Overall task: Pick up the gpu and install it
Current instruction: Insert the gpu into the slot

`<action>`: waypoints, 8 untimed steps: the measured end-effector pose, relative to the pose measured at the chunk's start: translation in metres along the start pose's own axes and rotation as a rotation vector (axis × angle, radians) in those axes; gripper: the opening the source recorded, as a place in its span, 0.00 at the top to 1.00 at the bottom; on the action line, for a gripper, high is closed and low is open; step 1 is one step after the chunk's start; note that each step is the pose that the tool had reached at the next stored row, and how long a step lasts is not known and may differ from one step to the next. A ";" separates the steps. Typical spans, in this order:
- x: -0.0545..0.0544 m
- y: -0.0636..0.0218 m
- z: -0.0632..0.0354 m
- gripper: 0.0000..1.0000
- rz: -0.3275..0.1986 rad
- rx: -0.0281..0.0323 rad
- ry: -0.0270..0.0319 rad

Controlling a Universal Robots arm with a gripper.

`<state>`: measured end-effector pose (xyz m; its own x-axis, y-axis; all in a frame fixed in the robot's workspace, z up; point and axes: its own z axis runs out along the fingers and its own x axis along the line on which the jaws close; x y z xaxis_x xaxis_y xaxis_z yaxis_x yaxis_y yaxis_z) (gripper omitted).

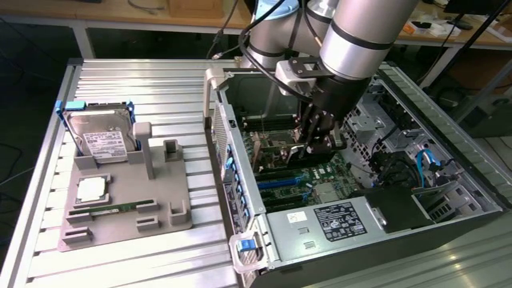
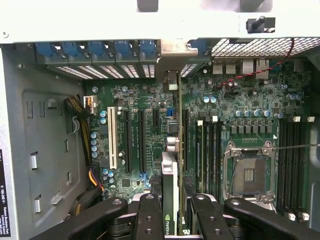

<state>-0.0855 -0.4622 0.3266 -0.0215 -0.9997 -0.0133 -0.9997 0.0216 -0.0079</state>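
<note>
Now my fingers (image 2: 150, 217) pinch the gpu (image 2: 170, 185) inside the case (image 1: 225, 138), at three o'clock from the hard drive (image 1: 100, 141) in the exterior view; tilted, it could go in crooked and scrape the motherboard (image 2: 145, 100).

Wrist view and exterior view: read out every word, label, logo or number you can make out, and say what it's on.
gpu edge, gripped in the end effector: small green logo mark, lettering reads "NVIDIA".
Case wall sticker: white print, blurred.
Power supply label: print too small to read.
Hard drive label: print too small to read.
</note>
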 end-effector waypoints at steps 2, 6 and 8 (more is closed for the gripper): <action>0.000 0.0000 0.0012 0.73 0.004 0.0000 0.0002; 0.000 0.0005 0.0067 0.73 0.006 0.0000 0.0003; 0.000 0.0008 0.0104 0.73 0.006 0.0000 0.0003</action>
<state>-0.0861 -0.4622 0.3162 -0.0276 -0.9995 -0.0130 -0.9996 0.0277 -0.0078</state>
